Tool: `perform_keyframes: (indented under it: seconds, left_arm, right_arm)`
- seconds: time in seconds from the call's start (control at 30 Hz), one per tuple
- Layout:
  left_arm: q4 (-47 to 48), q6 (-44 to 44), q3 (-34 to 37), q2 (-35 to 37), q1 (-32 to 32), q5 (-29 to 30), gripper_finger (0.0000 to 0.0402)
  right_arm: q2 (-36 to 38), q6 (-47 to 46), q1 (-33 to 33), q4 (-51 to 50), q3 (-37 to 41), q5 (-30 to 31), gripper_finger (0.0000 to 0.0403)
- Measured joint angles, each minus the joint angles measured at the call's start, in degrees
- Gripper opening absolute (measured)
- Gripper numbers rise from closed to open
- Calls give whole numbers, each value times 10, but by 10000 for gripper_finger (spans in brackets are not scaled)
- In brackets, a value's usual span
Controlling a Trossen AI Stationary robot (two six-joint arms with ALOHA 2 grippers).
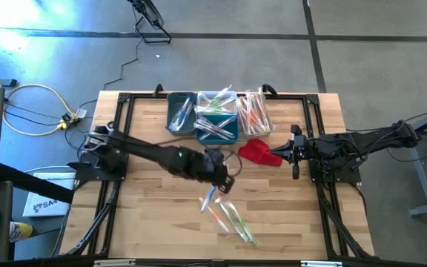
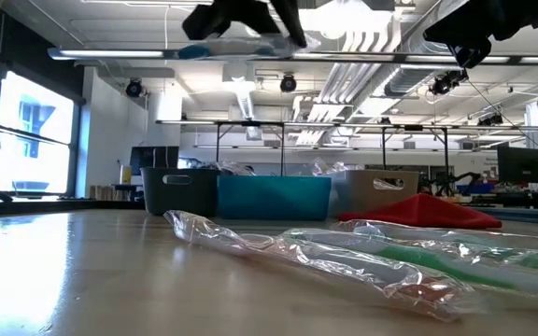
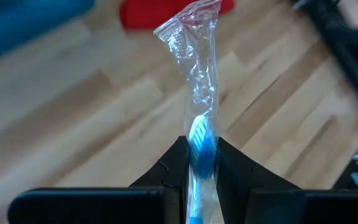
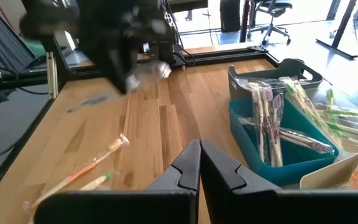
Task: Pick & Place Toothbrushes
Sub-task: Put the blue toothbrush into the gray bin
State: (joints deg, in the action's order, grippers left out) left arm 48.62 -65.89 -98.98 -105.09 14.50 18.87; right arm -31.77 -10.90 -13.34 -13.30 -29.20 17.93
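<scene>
My left gripper (image 1: 222,178) hangs over the table's middle, shut on a blue toothbrush (image 1: 209,200) in a clear wrapper, held well above the wood in the low view (image 2: 204,50). Several more wrapped toothbrushes (image 1: 232,219), green and orange, lie flat on the table toward the near edge (image 2: 362,257). Others fill the grey bin (image 1: 180,115), teal bin (image 1: 217,122) and two white bins (image 1: 254,113) at the far side. My right gripper (image 1: 283,156) waits, shut, at the right, beside a red cloth (image 1: 256,150). My left gripper pinches the wrapped blue toothbrush between its two fingers (image 3: 173,168) at the bristle head (image 3: 201,140). The empty end of the wrapper (image 3: 188,43) sticks out past the fingertips. The brush is lifted clear and lies roughly level, its blue handle (image 2: 194,51) trailing back from the fingers.
The four bins stand in a group along the far edge, the red cloth (image 2: 423,210) just in front of the right-hand white one. Dark frame rails (image 1: 121,141) run along the table's left and right sides. Bare wood (image 1: 154,215) shows left of the loose brushes.
</scene>
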Motion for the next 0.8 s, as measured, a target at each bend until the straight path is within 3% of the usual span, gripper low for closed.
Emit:
perform_keyframes:
  seconds: [0.43, 0.8]
  left_arm:
    - [80, 163, 0, 86, -132, 3, 49]
    - [103, 332, 1, 118, -350, -50, 49]
  right_arm:
    - [0, -9, 0, 2, 0, 7, 4]
    - [0, -26, 0, 12, 0, 145, 3]
